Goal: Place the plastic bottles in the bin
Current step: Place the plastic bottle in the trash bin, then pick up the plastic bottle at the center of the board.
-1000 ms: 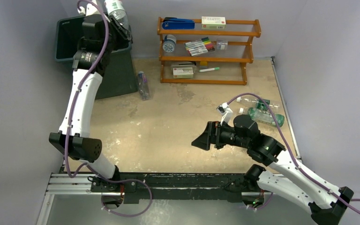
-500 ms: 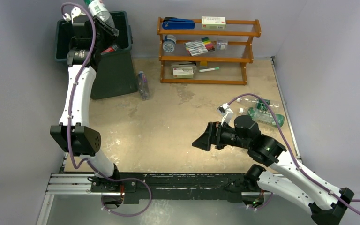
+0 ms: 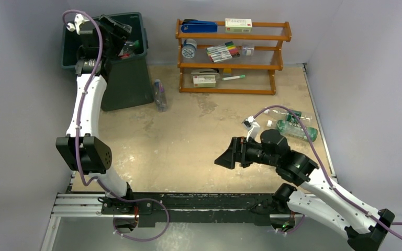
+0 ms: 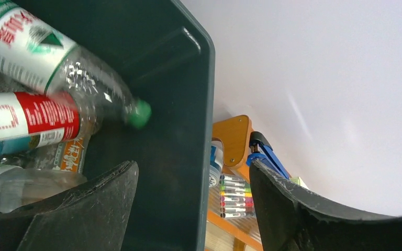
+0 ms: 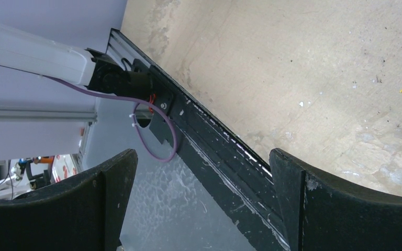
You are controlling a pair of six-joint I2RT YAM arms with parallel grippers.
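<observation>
The dark green-grey bin (image 3: 131, 83) stands at the back left. My left gripper (image 3: 121, 37) hangs open over its mouth, holding nothing. In the left wrist view the open gripper (image 4: 193, 175) straddles the bin's wall (image 4: 183, 73); inside lie a green-labelled bottle (image 4: 26, 47) with a green cap and a red-labelled bottle (image 4: 31, 120). One clear bottle (image 3: 160, 95) lies on the table by the bin's right side. Two more bottles (image 3: 293, 128) lie at the far right. My right gripper (image 3: 226, 157) is open above the table's middle, empty, as in its wrist view (image 5: 204, 162).
An orange wooden rack (image 3: 230, 55) with markers, small boxes and a blue stapler stands at the back centre. The black base rail (image 5: 209, 136) runs along the near table edge. Grey walls close in the left, back and right sides.
My left arm swung left over the bin and its jaws opened; the green-labelled bottle it held has dropped into the bin. The right arm has not moved.
</observation>
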